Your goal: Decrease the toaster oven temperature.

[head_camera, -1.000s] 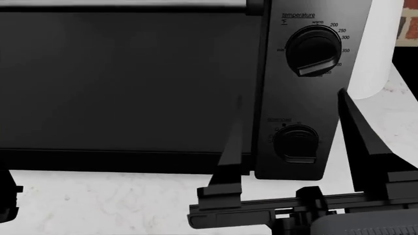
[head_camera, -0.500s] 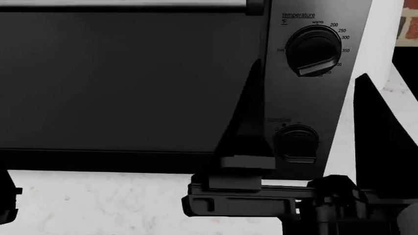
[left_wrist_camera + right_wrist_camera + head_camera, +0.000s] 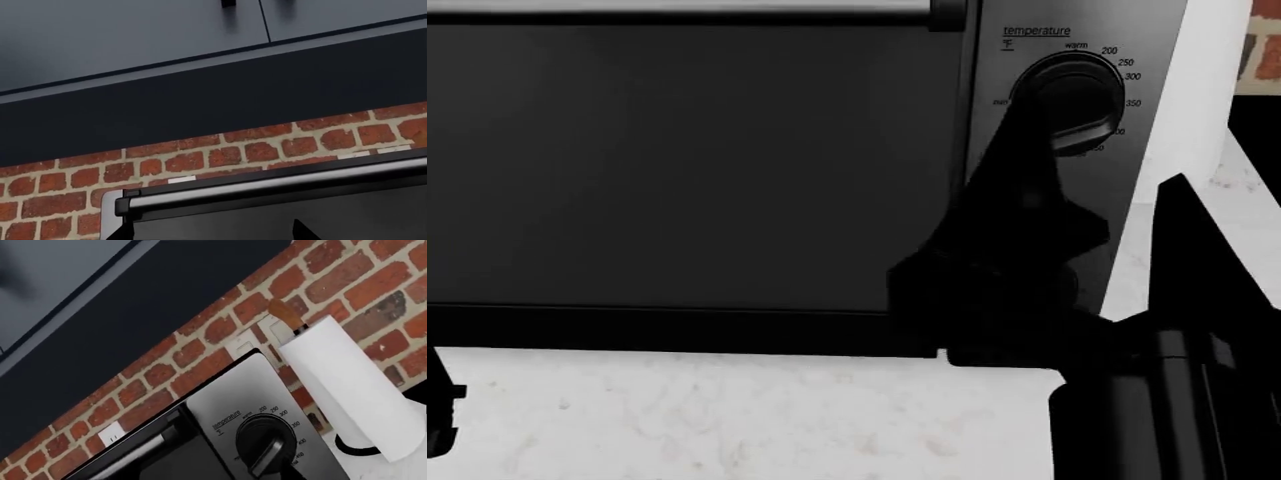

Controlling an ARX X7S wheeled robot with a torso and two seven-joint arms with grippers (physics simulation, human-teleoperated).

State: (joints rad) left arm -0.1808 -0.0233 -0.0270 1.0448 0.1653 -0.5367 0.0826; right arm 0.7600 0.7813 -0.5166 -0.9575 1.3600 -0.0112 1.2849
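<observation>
toaster oven (image 3: 694,170): showing black, silver handle
table (image 3: 694,420): showing white marbled speckle
wall (image 3: 200,360): showing red brick
paper towel roll (image 3: 347,390): showing white

Head camera is looking forward and down, close on the oven (image 3: 694,170) front and tabletop (image 3: 694,420). Left wrist camera is tilting up past the oven's handle (image 3: 280,187) to brick wall (image 3: 200,160) and cabinets (image 3: 133,35). Right wrist camera is facing the temperature knob (image 3: 267,447), which the head view shares.

Flat, even rendered light; the oven (image 3: 694,170) door was dim and glareless, the right end effector (image 3: 1094,200) a black silhouette.
</observation>
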